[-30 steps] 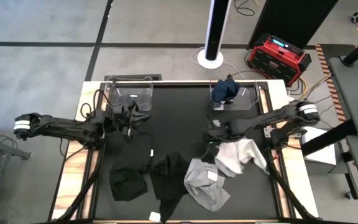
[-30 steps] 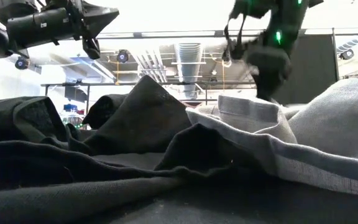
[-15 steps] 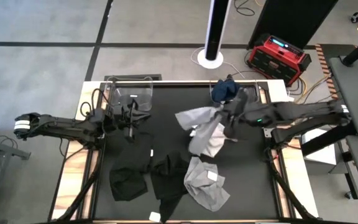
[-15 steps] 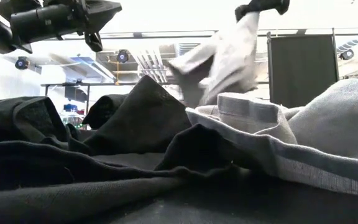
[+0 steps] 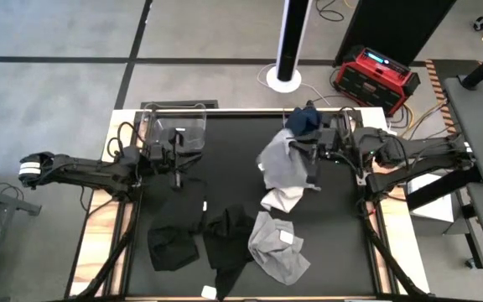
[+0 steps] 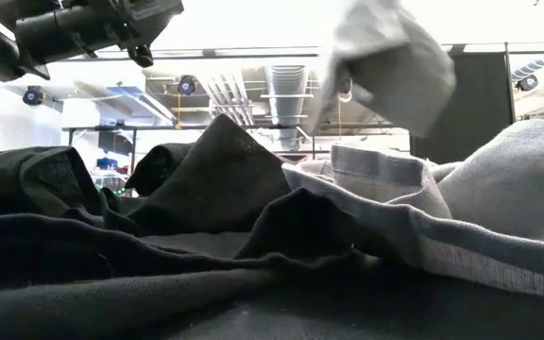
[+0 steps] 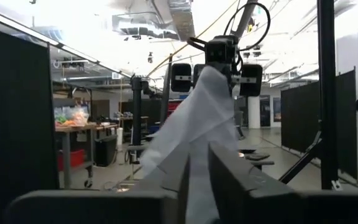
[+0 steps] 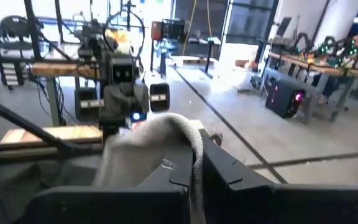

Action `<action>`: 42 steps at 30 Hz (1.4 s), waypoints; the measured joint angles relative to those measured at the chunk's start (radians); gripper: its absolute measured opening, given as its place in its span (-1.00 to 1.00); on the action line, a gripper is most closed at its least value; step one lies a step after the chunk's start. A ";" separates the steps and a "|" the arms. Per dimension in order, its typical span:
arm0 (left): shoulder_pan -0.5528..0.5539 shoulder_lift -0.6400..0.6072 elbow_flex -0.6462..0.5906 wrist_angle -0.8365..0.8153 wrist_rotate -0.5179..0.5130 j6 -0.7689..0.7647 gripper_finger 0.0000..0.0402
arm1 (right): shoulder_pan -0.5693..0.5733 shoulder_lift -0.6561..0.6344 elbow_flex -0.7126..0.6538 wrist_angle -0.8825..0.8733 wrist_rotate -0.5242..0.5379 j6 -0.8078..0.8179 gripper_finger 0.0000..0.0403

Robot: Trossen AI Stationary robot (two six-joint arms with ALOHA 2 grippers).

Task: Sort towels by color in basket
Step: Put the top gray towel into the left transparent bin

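My right gripper (image 5: 310, 153) is shut on a light grey towel (image 5: 282, 172) and holds it high over the table's far right part, close to the clear right basket (image 5: 335, 132). A navy towel (image 5: 303, 121) lies in that basket. On the near half of the table lie two black towels (image 5: 173, 248) (image 5: 229, 237) and a grey towel with a white tag (image 5: 277, 250). My left gripper (image 5: 174, 161) hovers by the clear left basket (image 5: 174, 127), its fingers open by a narrow gap (image 7: 199, 174) and touching nothing. My right gripper pinches a bunched fold of the light grey towel (image 8: 182, 127) between its two fingers; the number of layers does not show. The fingers (image 8: 229, 171) reach roughly level from the table's right. The towel (image 6: 385, 66) hangs slack below them, lifted clear of the table.
The towels on the near half form a loose heap that fills the low view's foreground (image 6: 253, 227). The table's black mat (image 5: 233, 159) shows bare between the two arms. Wooden table edges (image 5: 99, 226) run along both sides; a red box (image 5: 376, 74) stands on the floor beyond.
My right gripper, which was down on the light grey towel at the table's right middle, has taken hold of it, risen and moved toward the far edge and the right basket. The towel has come fully off the table, swung out to the left, and now hangs below the gripper.
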 joint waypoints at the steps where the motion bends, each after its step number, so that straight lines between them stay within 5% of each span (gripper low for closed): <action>1: 0.000 0.000 0.000 0.000 0.000 0.004 -0.65 | 0.000 0.007 0.000 0.022 -0.001 -0.002 -0.96; 14: 0.000 0.047 0.000 0.000 -0.078 0.129 0.05 | -0.098 0.125 0.000 0.274 0.009 -0.001 -0.96; 26: 0.000 0.146 0.000 0.013 -0.078 0.227 0.09 | -0.154 0.164 0.009 0.467 -0.026 -0.017 -0.96; 32: 0.000 0.224 0.000 0.139 -0.078 0.389 0.09 | -0.153 0.164 0.035 0.468 -0.052 -0.022 -0.96; 42: -0.040 0.432 0.077 0.292 -0.072 0.412 0.09 | -0.153 0.236 0.101 0.468 -0.054 -0.030 -0.96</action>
